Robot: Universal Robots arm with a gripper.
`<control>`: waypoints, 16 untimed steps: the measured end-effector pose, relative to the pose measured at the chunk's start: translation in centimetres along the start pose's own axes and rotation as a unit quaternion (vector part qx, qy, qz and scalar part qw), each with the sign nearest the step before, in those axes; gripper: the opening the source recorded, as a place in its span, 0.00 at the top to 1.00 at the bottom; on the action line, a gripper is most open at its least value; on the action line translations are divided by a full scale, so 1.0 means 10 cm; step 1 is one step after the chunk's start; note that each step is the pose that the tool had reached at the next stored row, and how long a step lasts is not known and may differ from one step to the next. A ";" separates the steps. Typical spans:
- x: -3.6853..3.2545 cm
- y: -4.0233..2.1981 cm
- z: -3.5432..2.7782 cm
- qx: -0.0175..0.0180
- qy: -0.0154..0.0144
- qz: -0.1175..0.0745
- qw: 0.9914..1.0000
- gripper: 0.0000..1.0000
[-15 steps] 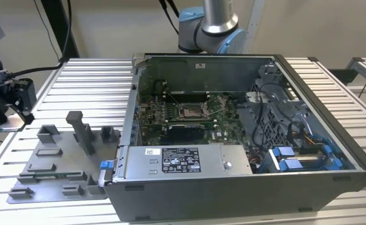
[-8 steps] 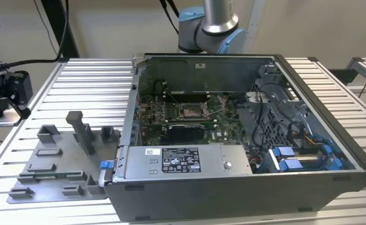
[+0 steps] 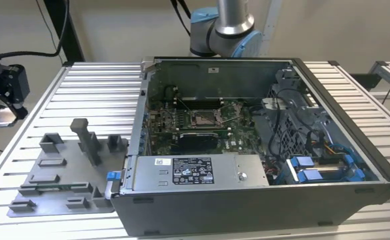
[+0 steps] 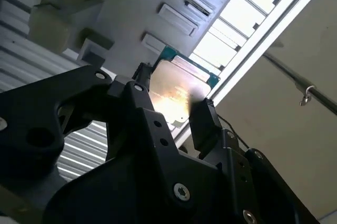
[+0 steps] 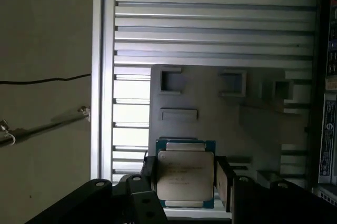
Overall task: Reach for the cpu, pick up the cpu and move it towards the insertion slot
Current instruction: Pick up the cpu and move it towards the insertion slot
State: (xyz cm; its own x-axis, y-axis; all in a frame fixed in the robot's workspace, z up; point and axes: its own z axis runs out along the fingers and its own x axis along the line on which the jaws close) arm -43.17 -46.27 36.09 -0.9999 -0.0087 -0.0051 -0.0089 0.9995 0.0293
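The cpu [image 5: 185, 175] is a thin square chip with a pale silvery face and a green rim. It sits between my gripper's [image 5: 185, 179] black fingers [image 5: 149, 174], which are shut on its two opposite sides, as both wrist views show. It is also lit brightly in the second wrist view as the cpu [image 4: 176, 90] in the gripper [image 4: 171, 105]. In the exterior view my gripper [image 3: 1, 107] hangs at the far left, over the table's left edge. The insertion slot [image 3: 204, 119], a silver-framed socket on green board, lies inside the open computer case.
A grey fixture plate [image 3: 61, 187] with blocks and posts lies on the slatted table [image 3: 95, 95] between the gripper and the case [image 3: 262, 210]. A grey metal box with a white label [image 3: 195, 172] sits at the case's front. Cables and blue parts [image 3: 315, 167] fill its right side.
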 end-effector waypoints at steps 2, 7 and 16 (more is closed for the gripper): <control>-0.001 0.002 -0.070 0.000 0.000 0.000 1.000 1.00; -0.001 0.012 -0.250 0.000 0.000 0.000 1.000 1.00; -0.001 0.014 -0.316 0.000 0.000 -0.001 1.000 1.00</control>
State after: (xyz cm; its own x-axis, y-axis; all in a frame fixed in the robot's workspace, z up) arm -43.18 -46.22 39.25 -0.9999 -0.0099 -0.0052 -0.0100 0.9995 0.0293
